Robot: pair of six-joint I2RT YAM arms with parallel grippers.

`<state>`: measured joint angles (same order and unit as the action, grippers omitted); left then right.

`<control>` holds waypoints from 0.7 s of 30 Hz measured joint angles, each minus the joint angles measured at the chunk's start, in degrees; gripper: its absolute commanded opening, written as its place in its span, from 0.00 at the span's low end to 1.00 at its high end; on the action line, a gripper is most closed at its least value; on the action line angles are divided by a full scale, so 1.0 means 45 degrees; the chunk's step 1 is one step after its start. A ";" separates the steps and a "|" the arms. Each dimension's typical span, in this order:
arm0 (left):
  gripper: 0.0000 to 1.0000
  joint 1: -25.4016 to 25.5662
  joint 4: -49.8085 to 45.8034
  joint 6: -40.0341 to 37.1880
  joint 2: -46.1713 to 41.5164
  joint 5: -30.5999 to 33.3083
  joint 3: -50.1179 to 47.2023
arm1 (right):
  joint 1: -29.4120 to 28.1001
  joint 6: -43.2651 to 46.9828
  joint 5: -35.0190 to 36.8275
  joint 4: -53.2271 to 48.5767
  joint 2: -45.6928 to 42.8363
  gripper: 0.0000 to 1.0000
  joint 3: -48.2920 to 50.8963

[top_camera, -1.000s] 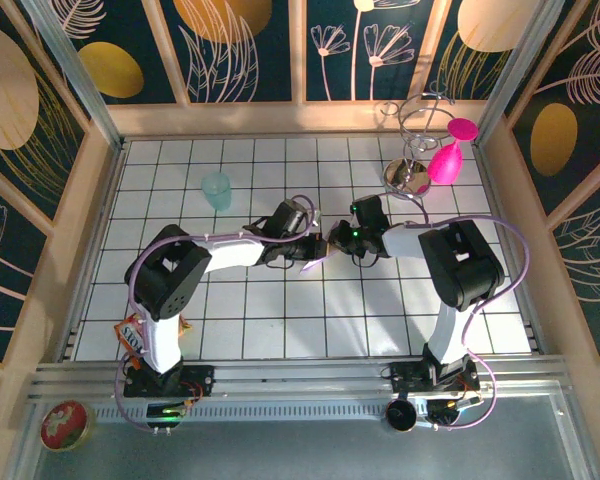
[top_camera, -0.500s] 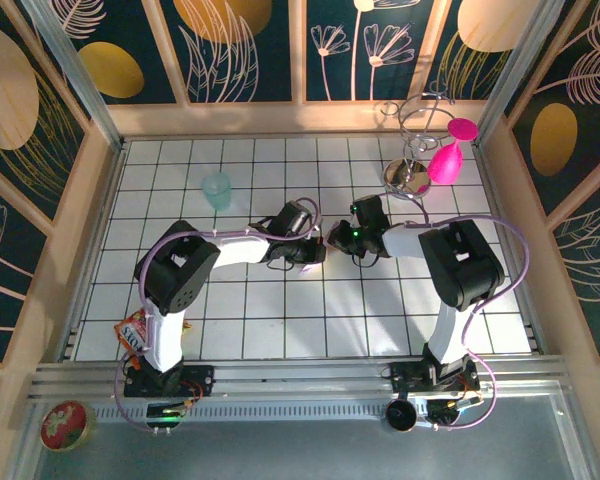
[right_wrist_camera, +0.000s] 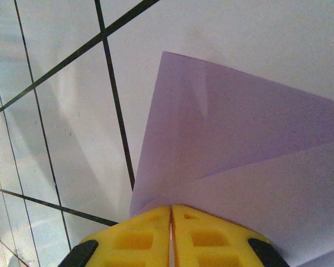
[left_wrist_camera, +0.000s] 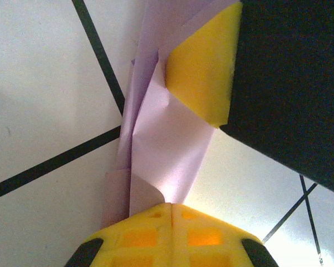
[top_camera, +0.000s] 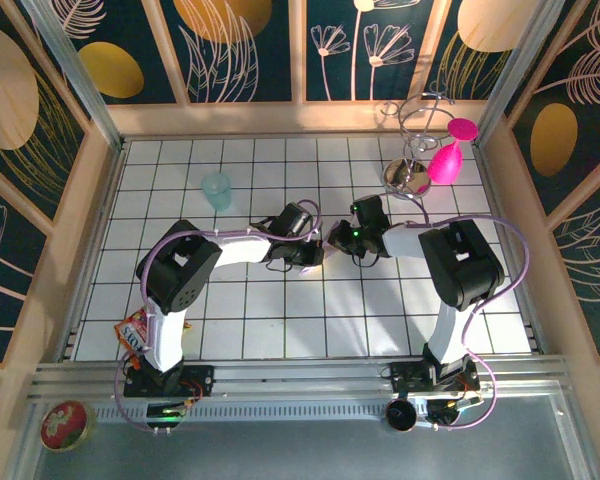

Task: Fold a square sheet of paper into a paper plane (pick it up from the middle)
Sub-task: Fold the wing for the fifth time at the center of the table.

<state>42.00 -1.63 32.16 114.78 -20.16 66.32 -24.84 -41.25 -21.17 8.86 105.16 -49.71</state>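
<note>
Lilac paper, creased into a narrow, many-layered strip: the square sheet of paper (left_wrist_camera: 167, 139) spans the short gap between the two grippers over the white tiled table (top_camera: 280, 320), to the right of the teal cup (top_camera: 217, 190) and nearer the arm bases than the cup. Left gripper (left_wrist_camera: 171, 207): yellow fingers pressed together, pinching one end of the strip. Right gripper (right_wrist_camera: 171, 210): fingers likewise closed on the opposite end, where the paper fans out wider. Pink bulb (top_camera: 445, 160): on a wire stand (top_camera: 420, 115), far right of the cup.
</note>
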 measured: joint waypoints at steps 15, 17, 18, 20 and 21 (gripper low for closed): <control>0.00 0.0000 -0.0665 -0.0627 -0.0840 0.0248 -0.0874 | 0.0005 0.0000 -0.0005 0.0000 0.0024 0.11 0.0000; 0.00 0.0000 -0.0709 -0.0709 -0.0933 0.0277 -0.0981 | 0.0010 0.0000 -0.0005 0.0000 0.0024 0.11 0.0000; 0.00 0.0000 -0.0704 -0.0738 -0.0952 0.0287 -0.1020 | 0.0010 0.0000 -0.0010 0.0000 0.0024 0.11 0.0000; 0.00 0.0000 -0.0690 -0.0797 -0.0986 0.0291 -0.1083 | 0.0015 0.0000 -0.0019 0.0000 0.0024 0.11 0.0000; 0.00 0.0000 -0.0695 -0.0821 -0.1020 0.0296 -0.1117 | 0.0015 0.0000 -0.0024 0.0000 0.0024 0.11 0.0000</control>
<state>42.00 -4.75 28.47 110.19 -18.83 61.30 -24.77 -41.25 -21.28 8.86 105.27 -49.71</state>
